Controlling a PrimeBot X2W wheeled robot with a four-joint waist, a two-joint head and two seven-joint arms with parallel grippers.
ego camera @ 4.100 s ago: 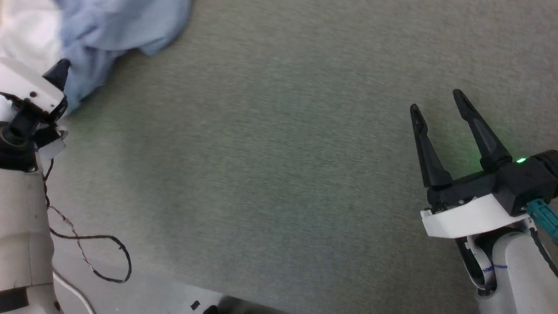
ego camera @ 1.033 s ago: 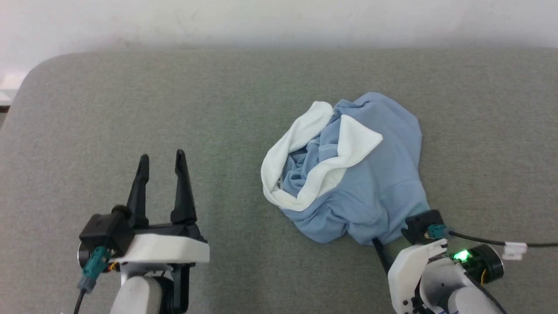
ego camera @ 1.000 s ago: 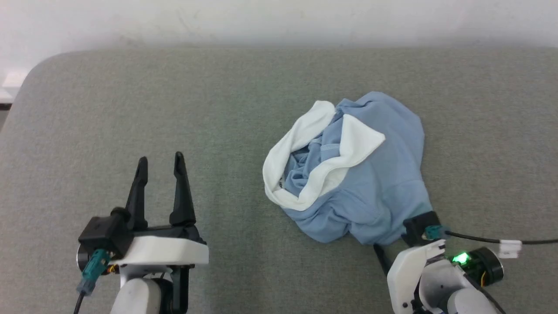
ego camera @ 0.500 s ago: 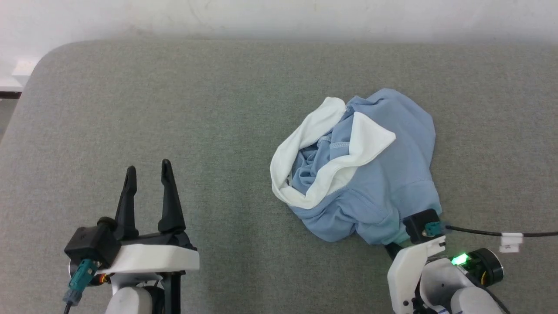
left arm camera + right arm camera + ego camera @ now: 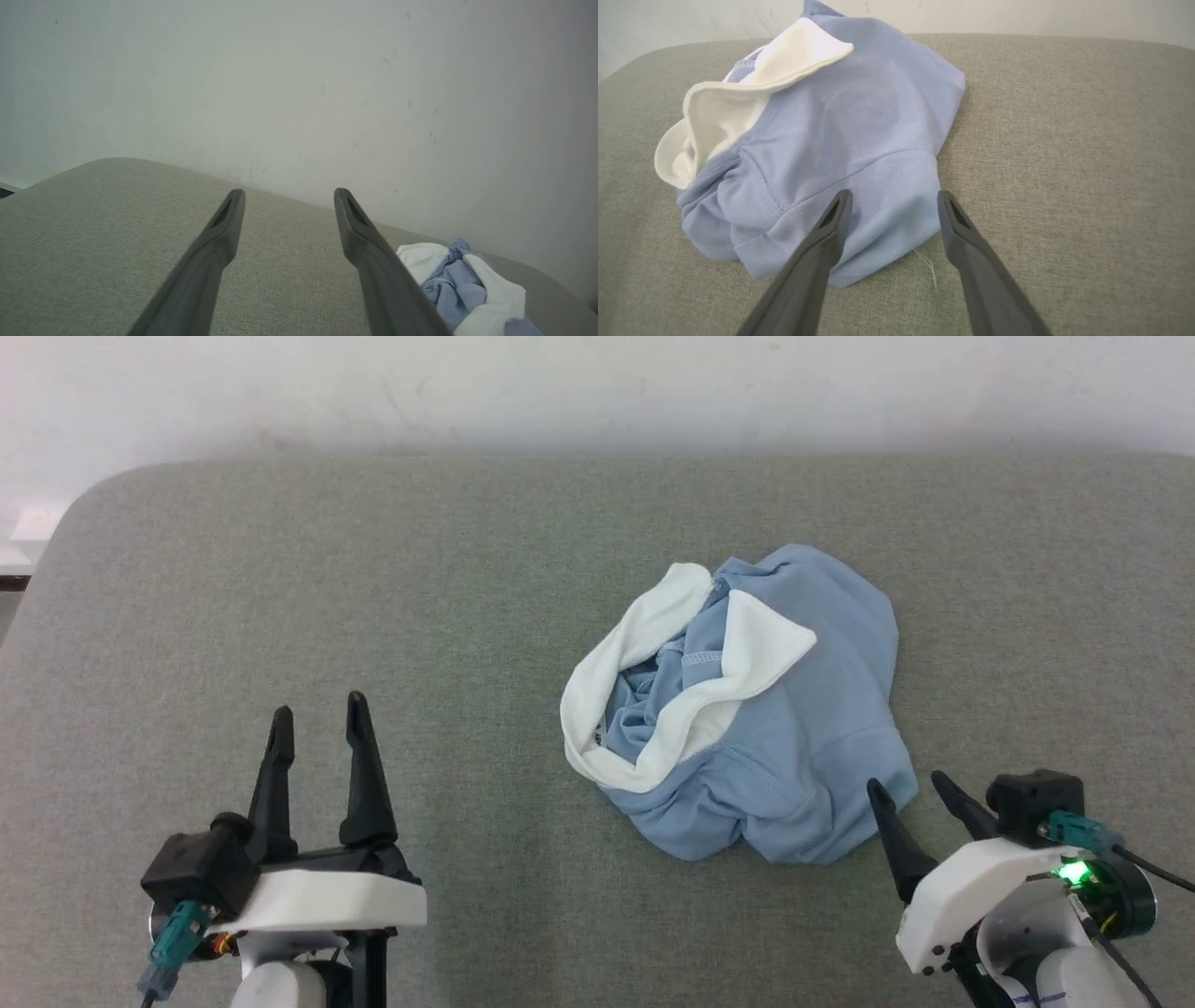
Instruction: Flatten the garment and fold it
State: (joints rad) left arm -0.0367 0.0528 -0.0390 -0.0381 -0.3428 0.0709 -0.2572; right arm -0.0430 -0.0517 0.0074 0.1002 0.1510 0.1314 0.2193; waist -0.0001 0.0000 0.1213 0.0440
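The garment (image 5: 784,728) is a light blue knit shirt with a white collar, crumpled in a heap right of the middle of the grey table; it also shows in the right wrist view (image 5: 840,121) and at the lower right of the left wrist view (image 5: 462,294). My right gripper (image 5: 907,787) stands open just off the heap's near right edge, and its fingertips frame the hem with nothing held (image 5: 893,198). Far to the left my left gripper (image 5: 314,709) hovers open over bare table (image 5: 288,193).
The grey fabric-covered table (image 5: 373,579) has a rounded far left corner and ends at a pale wall (image 5: 597,383) behind. A loose white thread (image 5: 928,268) lies by the hem. A black cable (image 5: 1153,873) leaves my right wrist.
My right gripper has let go of the shirt's near edge, drawn back and opened. The heap has settled on the table. The head view shifted slightly; the left gripper stayed open.
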